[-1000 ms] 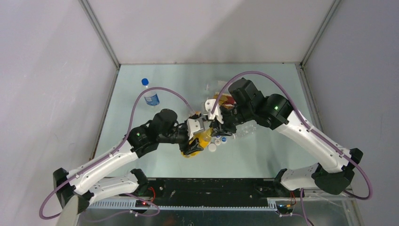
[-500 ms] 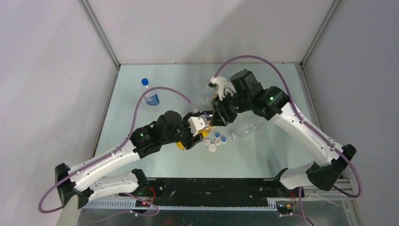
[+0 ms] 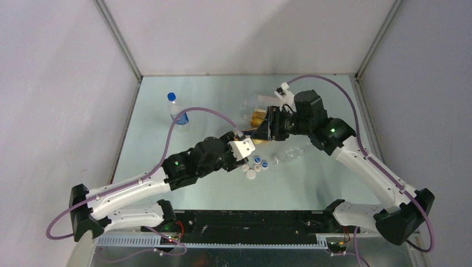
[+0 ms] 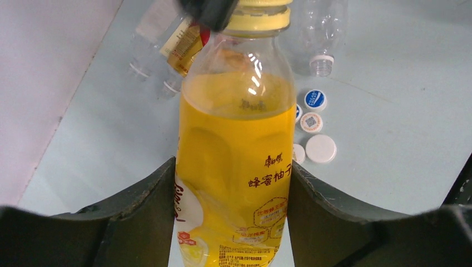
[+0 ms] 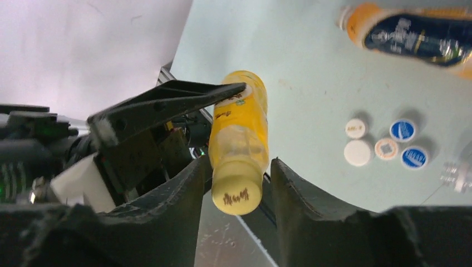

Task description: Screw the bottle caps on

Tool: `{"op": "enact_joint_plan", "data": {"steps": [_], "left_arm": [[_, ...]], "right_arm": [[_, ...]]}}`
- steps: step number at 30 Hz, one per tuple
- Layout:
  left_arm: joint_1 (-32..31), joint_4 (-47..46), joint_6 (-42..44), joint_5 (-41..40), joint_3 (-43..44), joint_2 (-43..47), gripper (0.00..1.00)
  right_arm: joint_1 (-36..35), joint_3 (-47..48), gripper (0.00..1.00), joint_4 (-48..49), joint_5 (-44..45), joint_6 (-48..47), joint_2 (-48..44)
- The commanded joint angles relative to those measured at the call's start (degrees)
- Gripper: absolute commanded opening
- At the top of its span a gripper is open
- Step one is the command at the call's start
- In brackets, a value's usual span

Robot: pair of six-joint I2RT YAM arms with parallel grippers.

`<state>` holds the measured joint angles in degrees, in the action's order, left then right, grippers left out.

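The yellow cap (image 4: 257, 19) sits on the neck of the orange-yellow bottle (image 4: 236, 167), at the top centre of the left wrist view. Your left claw (image 4: 231, 183) is clenched on that bottle's labelled body, one finger pressed to each side. The bottle's base is held up clear of the desk (image 4: 389, 83).

Your right claw (image 5: 238, 164) straddles the cap in the lower middle of its own view. A thin gap shows at the cap's right side, so it reads as released rather than gripping.

Expect the bottle to feel fairly heavy, as it looks nearly full of liquid. Its plastic is smooth and glossy, so it may twist in the grip, and the wall will probably give if you squeeze hard. The mid-body hold below the shoulder looks like the right place.

The cap is small, light and stiff. Take it across its rim on two opposite sides, squarely, so it does not tilt off the thread.

The loose caps (image 4: 314, 119), blue and white, lie on the desk right of the bottle. A clear bottle (image 4: 323, 33) lies uncapped above them.
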<state>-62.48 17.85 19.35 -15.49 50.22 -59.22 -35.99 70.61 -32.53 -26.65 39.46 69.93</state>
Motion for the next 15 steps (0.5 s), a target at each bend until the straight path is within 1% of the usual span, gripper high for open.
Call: {"op": "enact_joint_plan", "data": {"steps": [1, 2, 3, 4, 5, 8, 10, 11, 12, 15], "left_arm": [[4.83, -3.79, -3.08, 10.22, -0.35, 2.62, 0.00], [5.97, -3.35, -3.35, 13.20, -0.41, 2.84, 0.00], [6.91, -2.44, -3.36, 15.18, -0.48, 3.18, 0.00], [7.32, -1.97, -3.31, 18.51, -0.43, 3.30, 0.00], [8.19, -0.89, -3.25, 20.34, -0.17, 3.45, 0.00], [9.68, 1.47, -2.59, 28.25, 0.69, 3.30, 0.00], [10.34, 3.34, -1.77, 32.31, 1.53, 2.99, 0.00], [10.57, 4.52, -1.46, 34.90, 2.07, 2.69, 0.00], [10.69, 4.98, -0.62, 36.09, 2.38, 2.48, 0.00], [10.96, 6.86, 0.48, 40.04, 3.82, 1.40, 0.00]], "right_arm": [[2.25, 0.06, 0.52, 7.12, -3.18, -13.72, -5.85], [3.38, 0.08, 0.53, 7.17, -6.12, -16.31, -6.51], [4.00, 0.07, 0.54, 6.81, -8.06, -22.58, -7.74], [4.94, 0.06, 0.54, 6.40, -11.99, -26.05, -8.97], [5.26, 0.06, 0.55, 4.75, -13.50, -31.98, -9.57], [5.58, 0.06, 0.54, 1.81, -19.31, -43.59, -12.17], [5.51, 0.07, 0.52, -2.24, -24.51, -58.33, -13.10], [5.50, 0.06, 0.52, -5.25, -26.76, -61.77, -13.39], [5.27, 0.06, 0.51, -6.44, -27.34, -67.32, -13.89], [4.93, 0.06, 0.50, -10.96, -29.01, -75.59, -14.52]]}}
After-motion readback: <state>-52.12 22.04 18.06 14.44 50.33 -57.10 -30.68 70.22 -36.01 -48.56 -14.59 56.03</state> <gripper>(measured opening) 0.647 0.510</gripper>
